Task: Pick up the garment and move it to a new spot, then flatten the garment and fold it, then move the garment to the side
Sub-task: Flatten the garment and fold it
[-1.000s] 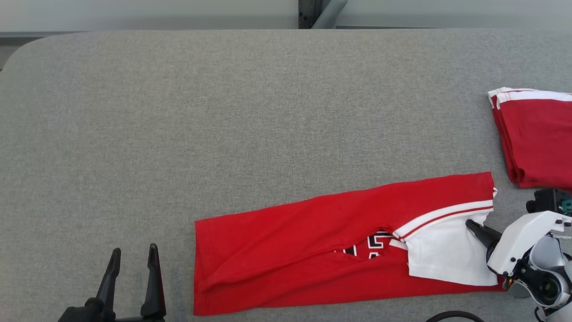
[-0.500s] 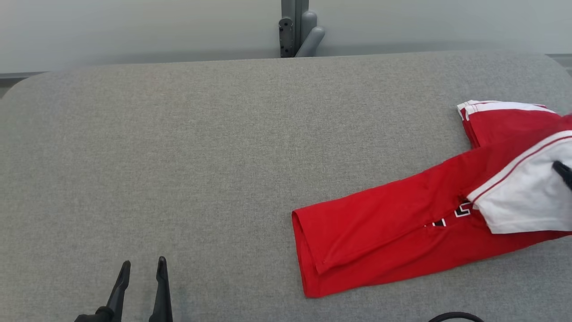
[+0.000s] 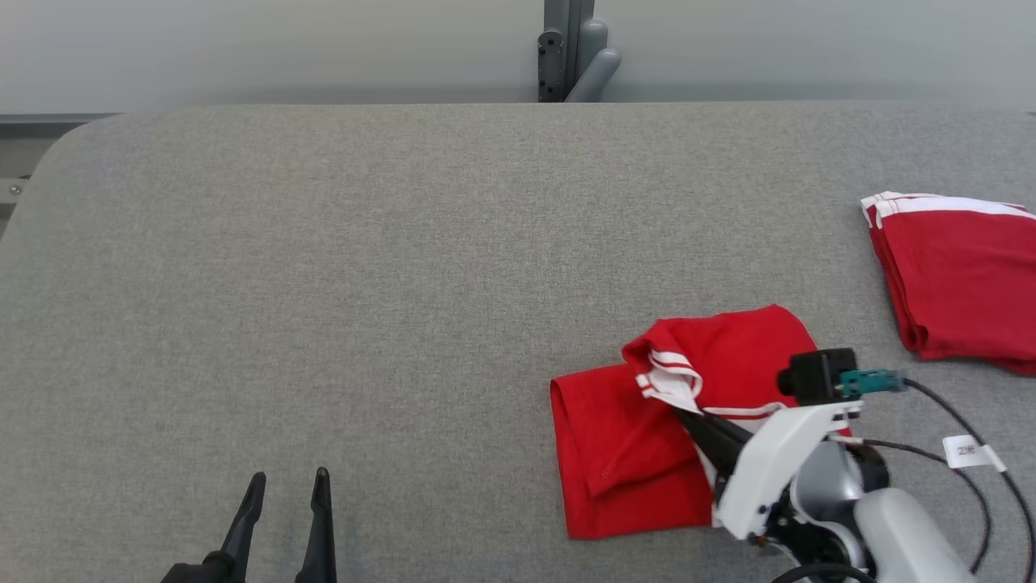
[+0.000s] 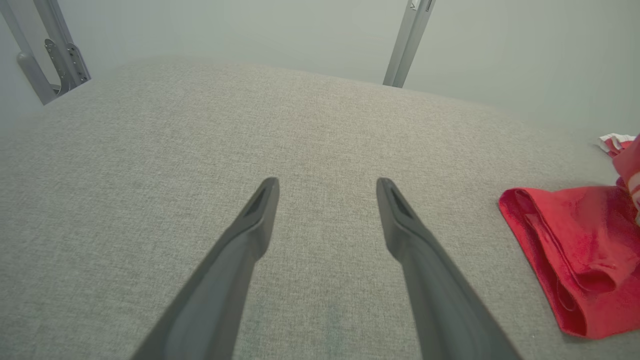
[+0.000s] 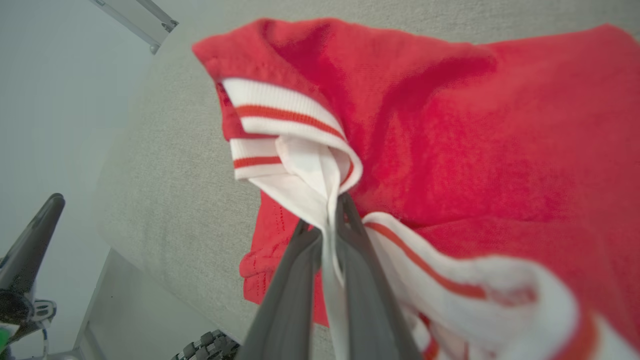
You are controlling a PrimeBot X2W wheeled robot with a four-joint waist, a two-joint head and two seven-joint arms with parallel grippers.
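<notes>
Garments on the grey tabletop (image 3: 364, 267) number two, both red with white trim. The garment (image 3: 639, 461) lies near the near edge, toward its right end. Its lower red part rests flat on the surface, and its white, red-striped end is doubled back and bunched up over that. The folded one (image 3: 963, 283) sits at the right edge, well apart from the first and touched by nothing.

Grippers number two as well. The left gripper (image 3: 290, 478) is at the near edge, left of the middle, with its fingers pointing toward the far edge. In the left wrist view it (image 4: 327, 182) hangs over bare tabletop with its fingers spread wide and nothing between them, and the garment (image 4: 575, 250) lies off to its right.

The right arm reaches in from the near right corner, its white forearm slanting toward the far left. The right gripper (image 3: 681, 414) sits over the garment, its dark fingers aimed at the bunched trim. The right wrist view shows the right gripper (image 5: 325, 215) pinched tight on a thin white fold of the garment (image 5: 450, 125), with the striped band curling just above the fingertips.

Two dark cables, one with a white tag (image 3: 967, 451), loop off the right wrist. One grey post (image 3: 566, 48) stands beyond the far edge.
</notes>
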